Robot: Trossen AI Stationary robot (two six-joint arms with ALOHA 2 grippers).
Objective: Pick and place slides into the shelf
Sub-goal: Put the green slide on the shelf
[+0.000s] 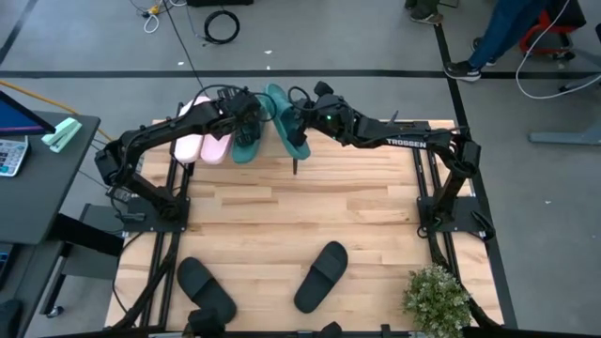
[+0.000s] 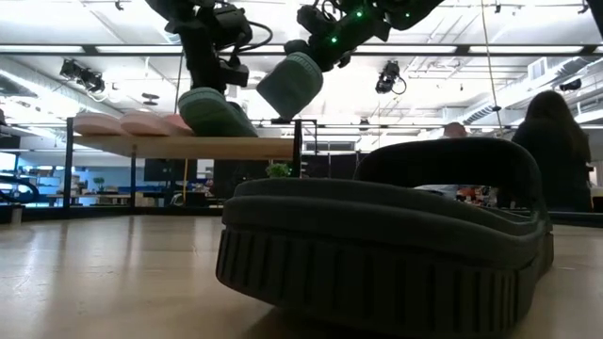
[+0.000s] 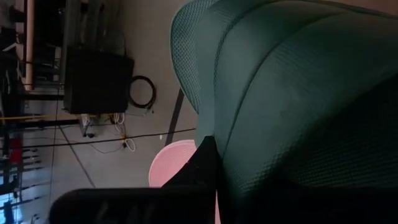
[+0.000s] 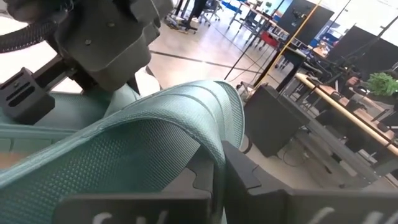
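Note:
Two pale pink slides (image 1: 205,139) lie side by side on the shelf (image 2: 240,147) at the table's far edge. Beside them, one teal slide (image 2: 215,113) rests sole-down on the shelf top, and my left gripper (image 2: 215,80) is shut on it from above. My right gripper (image 2: 316,56) is shut on the second teal slide (image 2: 292,85), which is up in the air over the shelf's right end. Two black slides (image 1: 207,289) (image 1: 321,275) lie on the table near its near edge. My left gripper holds the teal slide (image 3: 292,106) from above, pointing down, with one finger (image 3: 204,163) along the slide's side. The slide fills the right half of the wrist view and hides which part is gripped. Its sole lies on the shelf top, next to the pink slides. My right gripper has the second teal slide by its wide strap (image 4: 186,134), with one finger (image 4: 242,171) against the strap's edge. The fingers come slanting down from the table's right. The slide is lifted clear and hangs tilted, one end lowered toward the shelf.
The two arms are close together over the shelf; the left arm's wrist (image 4: 106,43) sits just left of the right gripper's slide. A potted plant (image 1: 437,299) stands at the table's near right corner. Bare wood (image 1: 310,202) lies between the shelf and the black slides.

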